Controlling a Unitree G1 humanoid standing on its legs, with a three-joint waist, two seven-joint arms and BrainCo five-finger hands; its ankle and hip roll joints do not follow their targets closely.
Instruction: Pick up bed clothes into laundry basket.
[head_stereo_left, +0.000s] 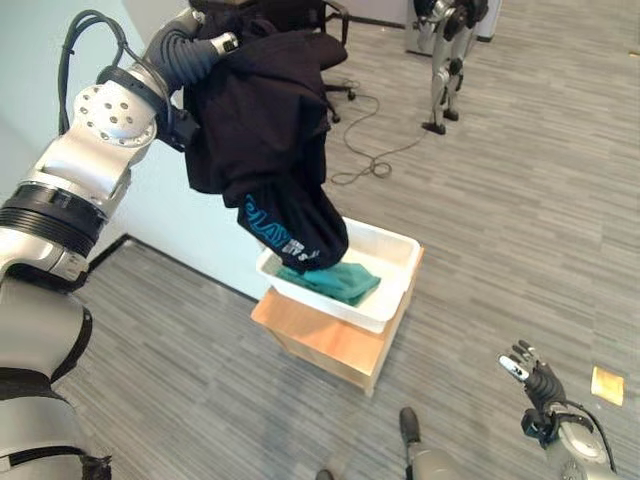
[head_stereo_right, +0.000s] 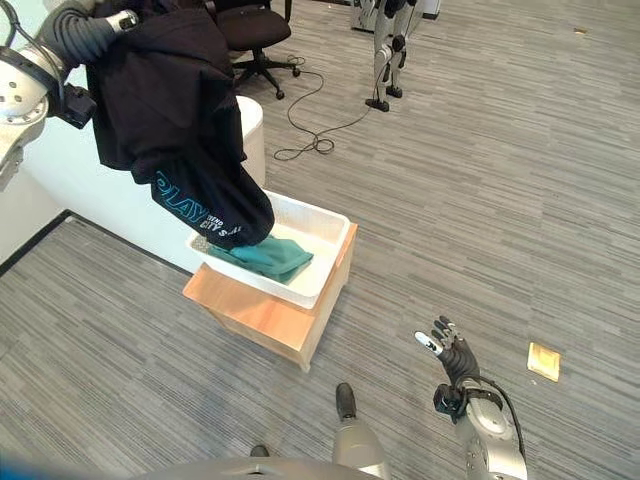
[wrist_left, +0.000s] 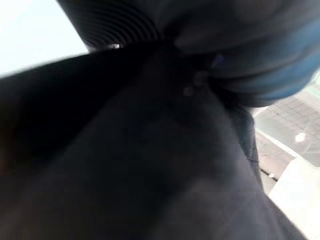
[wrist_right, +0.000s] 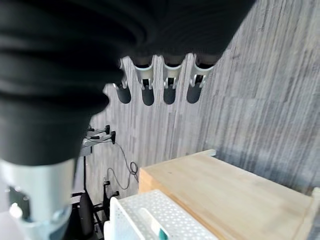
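A black garment (head_stereo_left: 265, 130) with blue print hangs from my raised left hand (head_stereo_left: 205, 50), gripped in its fingers. In the left wrist view the dark cloth (wrist_left: 150, 175) lies right against the camera. The garment's lower end dips into the white laundry basket (head_stereo_left: 400, 270), onto a teal cloth (head_stereo_left: 335, 282) lying inside. The basket stands on a low wooden stand (head_stereo_left: 320, 340). My right hand (head_stereo_right: 450, 355) hangs low at the lower right, well away from the basket, with its fingers (wrist_right: 157, 82) straight and holding nothing.
A pale wall runs along the left behind the basket. A black office chair (head_stereo_right: 250, 30) and a floor cable (head_stereo_left: 370, 160) are at the back, with another robot's legs (head_stereo_left: 445, 70) beyond. A small tan square (head_stereo_left: 607, 385) lies on the floor at right.
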